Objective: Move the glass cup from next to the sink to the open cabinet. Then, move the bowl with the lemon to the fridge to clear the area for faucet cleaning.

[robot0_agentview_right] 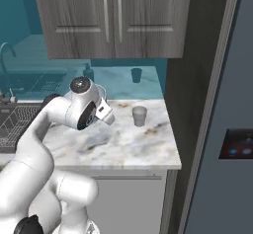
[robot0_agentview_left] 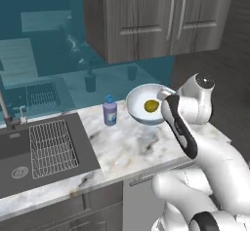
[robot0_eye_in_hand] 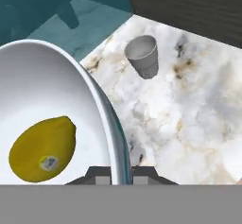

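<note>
The wide shallow white bowl with a pale glassy rim [robot0_eye_in_hand: 56,90] looks rigid, smooth and likely slippery, so its thin rim is the sensible hold, kept level because the small yellow lemon [robot0_eye_in_hand: 42,148] lies loose inside. It sits near the marble surface [robot0_eye_in_hand: 189,124]. The tool [robot0_eye_in_hand: 121,173] appears pinched shut on that rim. The glass cup [robot0_eye_in_hand: 142,55] stands apart.

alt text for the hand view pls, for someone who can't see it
The gripper is shut on the rim of the bowl, a wide white bowl holding the lemon, which bears a small sticker. Beyond the rim, the glass cup stands empty on the marble counter, apart from the bowl, with teal wall and dark panelling behind.
</note>
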### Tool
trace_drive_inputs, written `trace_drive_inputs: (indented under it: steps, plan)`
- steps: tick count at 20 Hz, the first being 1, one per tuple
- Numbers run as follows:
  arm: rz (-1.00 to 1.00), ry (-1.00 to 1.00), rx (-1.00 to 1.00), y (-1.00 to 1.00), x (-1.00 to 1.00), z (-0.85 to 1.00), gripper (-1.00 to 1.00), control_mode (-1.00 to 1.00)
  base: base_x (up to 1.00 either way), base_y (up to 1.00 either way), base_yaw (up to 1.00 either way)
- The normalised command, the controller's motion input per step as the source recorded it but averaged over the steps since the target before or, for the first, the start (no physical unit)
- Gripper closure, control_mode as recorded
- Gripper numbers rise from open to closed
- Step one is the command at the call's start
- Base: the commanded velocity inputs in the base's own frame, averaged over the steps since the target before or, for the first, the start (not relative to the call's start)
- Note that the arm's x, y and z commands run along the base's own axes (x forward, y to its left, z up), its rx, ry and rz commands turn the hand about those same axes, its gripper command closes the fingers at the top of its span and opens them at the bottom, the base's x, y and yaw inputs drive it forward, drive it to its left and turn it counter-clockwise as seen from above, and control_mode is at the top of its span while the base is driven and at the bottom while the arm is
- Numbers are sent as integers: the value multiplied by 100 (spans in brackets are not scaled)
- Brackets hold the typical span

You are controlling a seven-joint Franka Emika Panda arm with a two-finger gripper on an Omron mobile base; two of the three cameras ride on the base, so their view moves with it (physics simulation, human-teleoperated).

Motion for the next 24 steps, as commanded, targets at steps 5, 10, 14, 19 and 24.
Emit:
trace_drive_inputs:
  steps: [5,10,14,19,24]
  plan:
    - [-37,-9,37,-26,-100,87,100,-100,0,0,0]
    - [-7,-1,8,-3,-20,9,100,100,-80,-20,-20]
    - [0,0,0,0,0,0,100,100,-95,6,-74]
    - [0,0,0,0,0,0,100,100,-75,20,-92]
    - [0,0,0,0,0,0,100,100,-35,-34,-83]
